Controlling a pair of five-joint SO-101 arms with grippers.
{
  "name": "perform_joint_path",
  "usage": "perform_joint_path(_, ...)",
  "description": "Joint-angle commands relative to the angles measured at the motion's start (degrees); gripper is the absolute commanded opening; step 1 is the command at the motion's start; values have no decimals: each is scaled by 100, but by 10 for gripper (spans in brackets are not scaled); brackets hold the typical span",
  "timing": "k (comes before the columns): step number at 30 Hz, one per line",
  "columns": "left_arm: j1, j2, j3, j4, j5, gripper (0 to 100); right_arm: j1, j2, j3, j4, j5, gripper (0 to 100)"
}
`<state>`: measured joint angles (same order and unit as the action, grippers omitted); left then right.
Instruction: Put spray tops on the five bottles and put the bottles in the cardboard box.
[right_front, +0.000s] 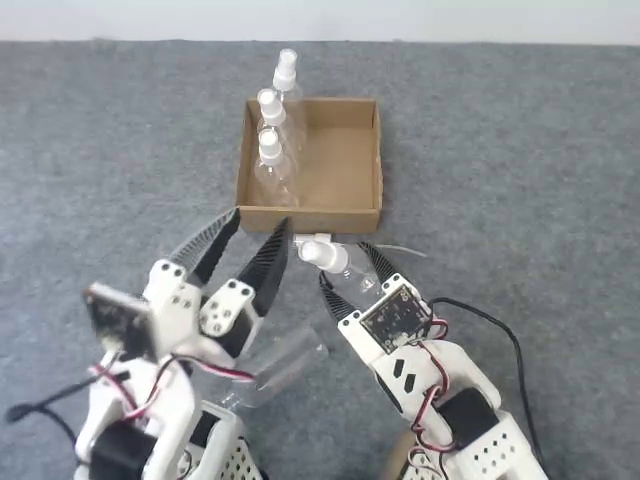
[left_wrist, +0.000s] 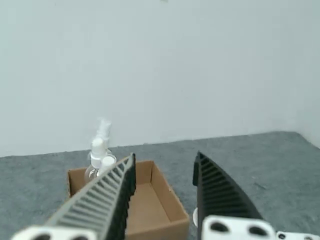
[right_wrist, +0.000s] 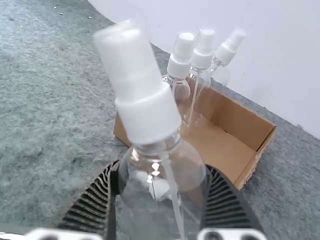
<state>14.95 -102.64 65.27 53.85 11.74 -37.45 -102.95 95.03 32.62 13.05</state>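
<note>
Right gripper (right_front: 347, 266): fingers closed around the body of a clear bottle (right_wrist: 157, 170). Its spray top (right_wrist: 137, 90) is on. The bottle hangs tilted, top pointing left and far, just short of the near wall of the cardboard box (right_front: 340, 218).

Left gripper (right_front: 262, 218): fingers (right_front: 210, 245) spread wide with nothing between them, tips at the box's near left corner, just beside the held bottle's top.

Box: three topped bottles (right_front: 272, 115) stand in a row along its left wall. The farthest may be at or past the far corner; I cannot tell from above. The right half of the floor is bare cardboard.

One more clear bottle (right_front: 285, 362) lies on its side on the grey counter (right_front: 520, 160), near, between the two arms. It appears to have no top.

Judged risks:
- The held bottle could clip the near wall on the way over and push the light box.
- Set down tilted, it may topple into the standing row.
- Smooth thin plastic may slip or twist in the grip.
- The two grippers are close, so a careless swing may knock the spray top.
- The lying bottle could roll if an arm brushes it.
</note>
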Motion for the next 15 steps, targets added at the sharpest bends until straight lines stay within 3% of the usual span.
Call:
perform_joint_path(1,-62,-193,101,-132,70,174,57,-101,88,-92,44,76)
perform_joint_path(8,-413,-97,769,-818,79,174,40,-101,-9,-356,35,76)
perform_joint_path(15,-967,-105,1191,-1327,642,174,22,-110,-316,-365,26,76)
